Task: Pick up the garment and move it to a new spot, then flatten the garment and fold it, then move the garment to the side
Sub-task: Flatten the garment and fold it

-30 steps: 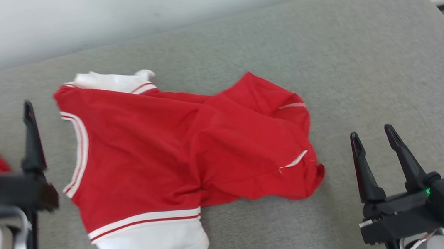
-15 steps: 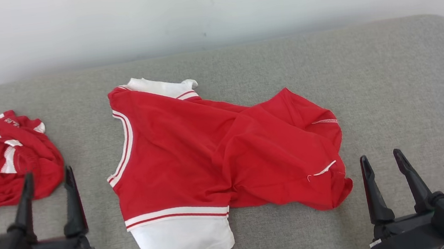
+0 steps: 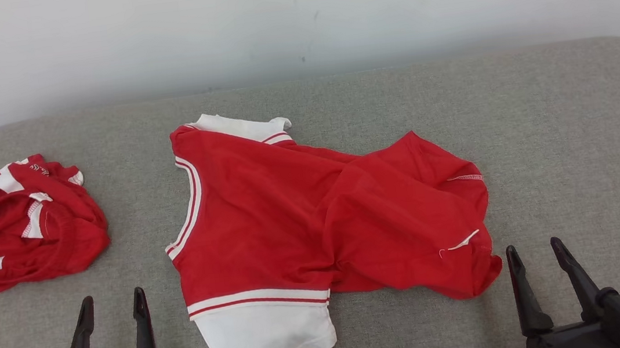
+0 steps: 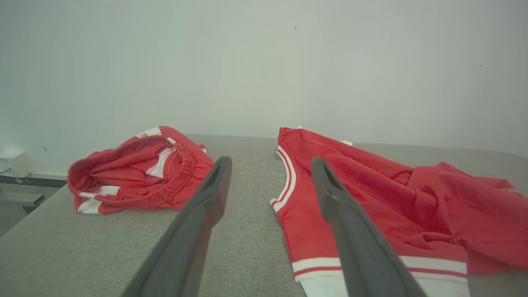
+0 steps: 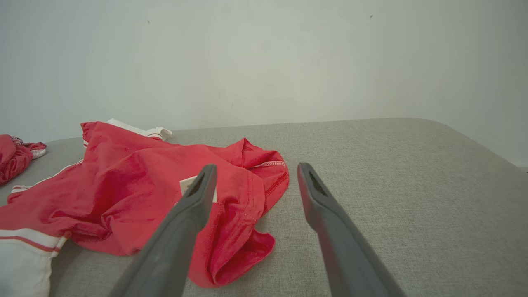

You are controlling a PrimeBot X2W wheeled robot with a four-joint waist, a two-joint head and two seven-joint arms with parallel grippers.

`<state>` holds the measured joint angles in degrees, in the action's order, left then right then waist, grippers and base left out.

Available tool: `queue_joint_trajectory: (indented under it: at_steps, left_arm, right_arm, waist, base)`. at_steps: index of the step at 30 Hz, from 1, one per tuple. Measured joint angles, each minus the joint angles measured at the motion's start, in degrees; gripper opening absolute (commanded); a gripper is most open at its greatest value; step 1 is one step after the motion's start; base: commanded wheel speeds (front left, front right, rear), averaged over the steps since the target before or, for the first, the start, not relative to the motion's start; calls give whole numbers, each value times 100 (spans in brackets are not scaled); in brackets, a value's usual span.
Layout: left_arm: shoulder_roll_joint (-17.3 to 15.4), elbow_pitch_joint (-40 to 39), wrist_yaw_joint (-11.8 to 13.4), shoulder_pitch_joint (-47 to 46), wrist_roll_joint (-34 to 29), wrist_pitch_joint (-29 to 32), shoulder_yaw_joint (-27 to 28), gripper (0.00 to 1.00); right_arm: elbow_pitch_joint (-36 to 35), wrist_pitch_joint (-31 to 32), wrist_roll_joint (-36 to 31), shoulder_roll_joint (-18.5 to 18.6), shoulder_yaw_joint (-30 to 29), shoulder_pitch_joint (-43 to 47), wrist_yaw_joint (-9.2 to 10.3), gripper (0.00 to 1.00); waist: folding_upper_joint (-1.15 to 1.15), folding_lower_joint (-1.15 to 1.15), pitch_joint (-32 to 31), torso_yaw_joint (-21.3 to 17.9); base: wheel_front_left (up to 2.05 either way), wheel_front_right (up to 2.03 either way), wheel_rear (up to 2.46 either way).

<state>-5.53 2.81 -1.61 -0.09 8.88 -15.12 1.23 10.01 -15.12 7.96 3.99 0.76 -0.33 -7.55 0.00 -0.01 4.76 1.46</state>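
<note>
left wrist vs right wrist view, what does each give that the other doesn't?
Left wrist: crumpled red pile in full, white box at far left, striped neckline of the red shirt. Right wrist: bunched end of that shirt, bare right end of the cushion. Both: the shirt, grey cushion, wall, a slice of the pile.

Left gripper (image 4: 270, 161) has its fingers spread wide, with just grey surface (image 4: 243, 247) between them. The red garment (image 4: 371, 194) lies rumpled on the right, and a crumpled red-and-white bundle (image 4: 136, 173) sits well apart on the left.
</note>
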Motion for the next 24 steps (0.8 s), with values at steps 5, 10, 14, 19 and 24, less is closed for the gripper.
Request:
queue_joint_trajectory:
  at_steps: [5, 10, 14, 19, 24]
  left_arm:
    - [97, 74, -131, 10, -57, 1, 126, 100]
    - [163, 119, -197, -32, -174, 1, 159, 100]
    - [203, 155, -247, -91, -202, 0, 123, 100]
    - [234, 226, -298, -138, -216, 0, 63, 100]
    - [250, 301, -346, -180, -216, 0, 52, 100]
  right_arm:
    - [159, 0, 7, 0, -60, -2, 0, 100]
    - [583, 0, 31, 144, -44, -214, 0, 100]
    - [1099, -1, 136, 319, 86, -536, 0, 100]
    - [1817, -1, 370, 458, 310, -944, 0, 100]
    - [2485, 0, 694, 517, 552, -1267, 0, 43]
  waist:
    - [0, 1, 27, 48]
    - [0, 1, 41, 95]
    - [0, 1, 69, 156]
    - [0, 1, 114, 294]
    - [0, 1, 183, 441]
  base:
    - [0, 0, 0]
    - [0, 0, 0]
    - [0, 0, 0]
    - [0, 0, 0]
    - [0, 0, 0]
